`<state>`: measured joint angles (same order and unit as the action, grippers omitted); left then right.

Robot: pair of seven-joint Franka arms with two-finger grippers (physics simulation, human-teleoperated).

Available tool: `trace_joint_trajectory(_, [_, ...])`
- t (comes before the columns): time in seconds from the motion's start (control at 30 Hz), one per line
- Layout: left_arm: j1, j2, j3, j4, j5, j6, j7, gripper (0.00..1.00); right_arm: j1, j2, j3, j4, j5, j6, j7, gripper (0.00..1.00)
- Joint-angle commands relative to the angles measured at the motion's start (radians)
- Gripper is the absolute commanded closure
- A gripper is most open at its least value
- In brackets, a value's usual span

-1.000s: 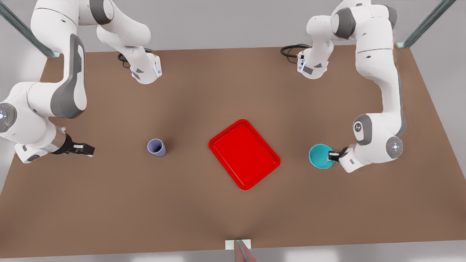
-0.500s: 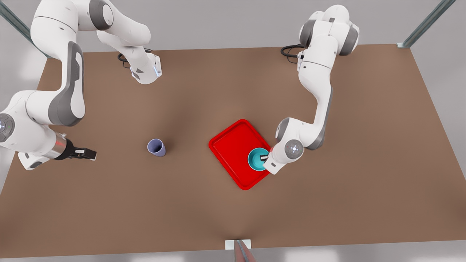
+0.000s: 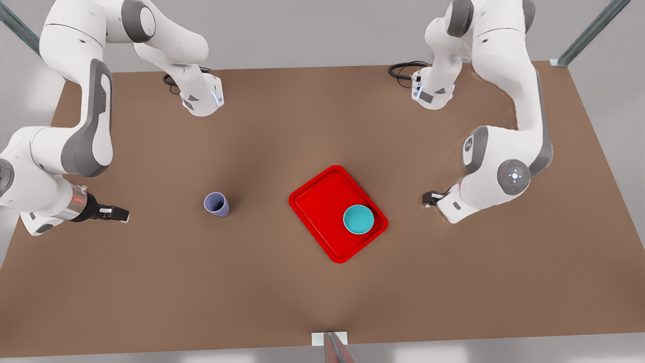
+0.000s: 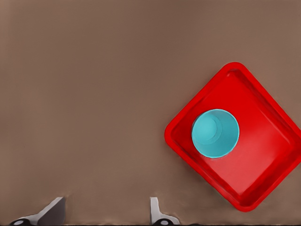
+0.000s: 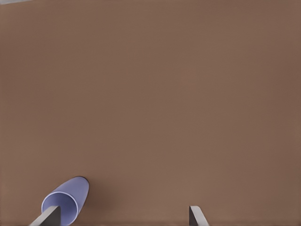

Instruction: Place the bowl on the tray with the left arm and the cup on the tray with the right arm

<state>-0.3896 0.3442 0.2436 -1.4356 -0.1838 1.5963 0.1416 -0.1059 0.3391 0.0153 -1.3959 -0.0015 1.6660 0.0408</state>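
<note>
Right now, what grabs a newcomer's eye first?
The bright red tray at the table's middle, with the turquoise bowl sitting inside near one corner. The left pincer hangs open off the tray's side. The lavender cup stands alone on the table, the open right pincer apart from it.

Turquoise bowl (image 3: 359,219), round and shallow, upright and empty inside the red tray (image 3: 322,201), close to the tray corner toward the front view's right, free of any grasp. Bright red rectangular tray with rounded corners and low raised rim, flat on the brown desk (image 3: 322,292), turned diagonally. Lavender cup (image 3: 216,204), tapered and handleless, upright on the desk, well apart from the tray on the front view's left.
</note>
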Motion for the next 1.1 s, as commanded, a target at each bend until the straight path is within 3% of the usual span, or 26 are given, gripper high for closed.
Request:
trace_joint_trajectory(0.0, [0.008, -0.037, -0.006, -0.015, 0.151, -0.039, 0.038, 0.0, 0.0, 0.0, 0.0, 0.0, 0.0, -0.003, 0.004, 0.0])
trace_joint_trajectory(0.07, [0.021, -0.157, -0.036, -0.1, 0.205, -0.07, 0.033, 0.0, 0.002, 0.0, 0.002, 0.0, 0.0, -0.003, 0.007, 0.0])
trace_joint_trajectory(0.13, [0.051, -0.192, -0.076, -0.118, 0.236, -0.073, 0.021, 0.0, 0.015, 0.026, 0.018, -0.003, 0.002, -0.003, 0.011, 0.0])
trace_joint_trajectory(0.2, [0.051, -0.174, -0.067, -0.095, 0.238, -0.104, 0.024, 0.0, 0.037, 0.031, 0.055, -0.058, 0.083, 0.026, 0.03, 0.0])
trace_joint_trajectory(0.33, [0.052, -0.156, -0.058, -0.088, 0.231, -0.105, 0.024, 0.0, 0.123, 0.028, 0.055, -0.261, 0.003, 0.198, 0.07, 0.0])
trace_joint_trajectory(0.4, [0.052, -0.159, -0.056, -0.086, 0.228, -0.105, 0.026, 0.0, 0.141, -0.009, 0.055, -0.34, 0.006, 0.198, 0.087, 0.0])
trace_joint_trajectory(0.73, [0.052, -0.149, -0.056, -0.091, 0.228, -0.111, 0.024, 0.0, 0.144, -0.022, 0.13, -0.463, 0.04, 0.294, 0.108, 0.0])
trace_joint_trajectory(1.07, [0.052, -0.136, -0.056, -0.091, 0.228, -0.114, 0.026, 0.0, 0.14, 0.0, 0.13, -0.548, 0.04, 0.347, 0.11, 0.0])
